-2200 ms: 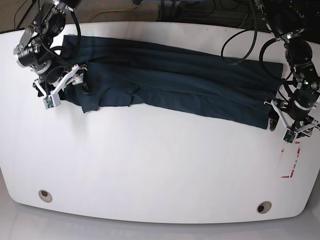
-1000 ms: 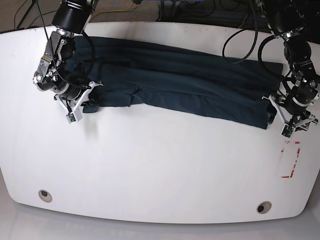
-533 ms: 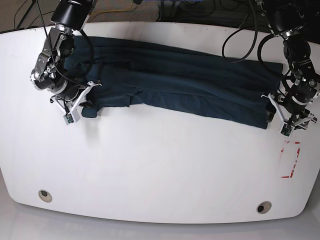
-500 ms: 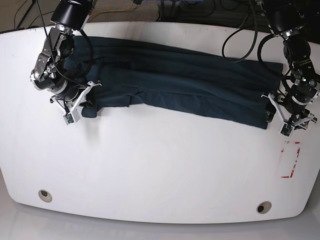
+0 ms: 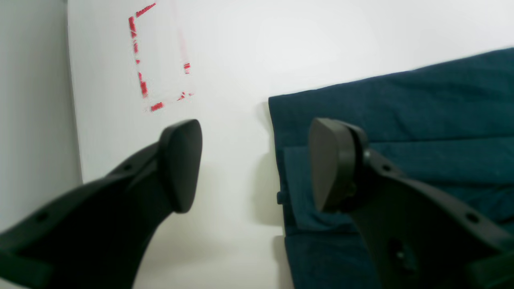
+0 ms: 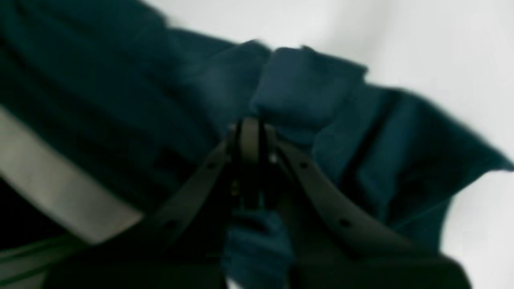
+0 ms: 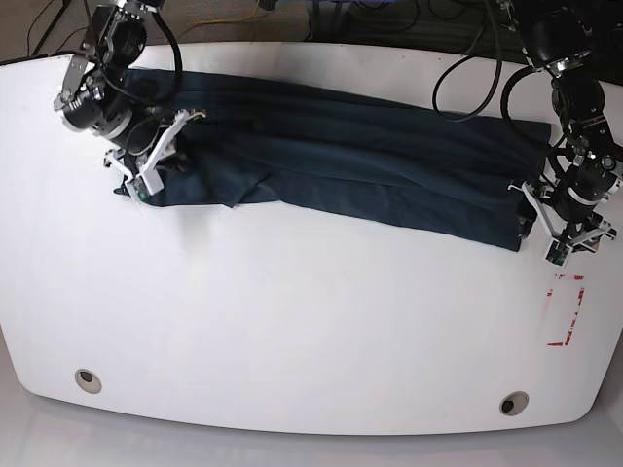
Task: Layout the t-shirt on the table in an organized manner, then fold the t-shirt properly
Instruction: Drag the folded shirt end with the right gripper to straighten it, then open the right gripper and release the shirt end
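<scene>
Base view: dark teal-navy cotton t-shirt lies as a long band across the far half of the glossy white surface | right gripper jaws clenched on its sleeve-end cloth | left gripper jaws released, straddling the hem corner | step: folding; next likely needs the left to grasp the hem.

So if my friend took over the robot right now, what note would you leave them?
Right gripper: shut on the t-shirt, pinching a bunch of cloth at the end on the base view's left.
Left gripper: open, holding nothing, hovering at the shirt's other end with one finger over the cloth and one over the bare table.
The shirt lies as a long narrow band across the far side of the table. The red tape mark is bare, beside the left gripper.
Done: the shirt is folded lengthwise.
Left: tidy the bunched end, then fold the band into a neat stack.
</scene>
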`<move>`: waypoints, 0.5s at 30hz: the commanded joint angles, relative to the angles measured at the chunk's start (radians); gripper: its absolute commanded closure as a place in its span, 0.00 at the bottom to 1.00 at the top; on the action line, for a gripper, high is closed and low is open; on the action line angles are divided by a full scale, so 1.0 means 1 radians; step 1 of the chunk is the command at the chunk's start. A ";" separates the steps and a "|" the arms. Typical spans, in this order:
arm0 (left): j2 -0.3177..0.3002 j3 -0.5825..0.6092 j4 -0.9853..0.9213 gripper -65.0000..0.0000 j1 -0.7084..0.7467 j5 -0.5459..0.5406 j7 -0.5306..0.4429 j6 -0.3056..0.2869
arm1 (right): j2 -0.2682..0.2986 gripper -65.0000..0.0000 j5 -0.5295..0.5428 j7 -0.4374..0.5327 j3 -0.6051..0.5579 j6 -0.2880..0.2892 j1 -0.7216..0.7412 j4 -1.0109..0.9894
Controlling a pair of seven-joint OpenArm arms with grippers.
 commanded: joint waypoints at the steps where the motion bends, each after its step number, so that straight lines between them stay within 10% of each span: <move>1: -0.014 -0.003 -0.008 0.40 -0.014 -0.007 -0.014 0.006 | 0.013 1.00 0.036 0.013 0.005 0.000 -0.026 0.023; 15: -0.015 -0.003 -0.028 0.40 -0.004 -0.007 -0.016 0.006 | 0.014 0.99 0.054 0.014 0.005 0.000 -0.120 0.023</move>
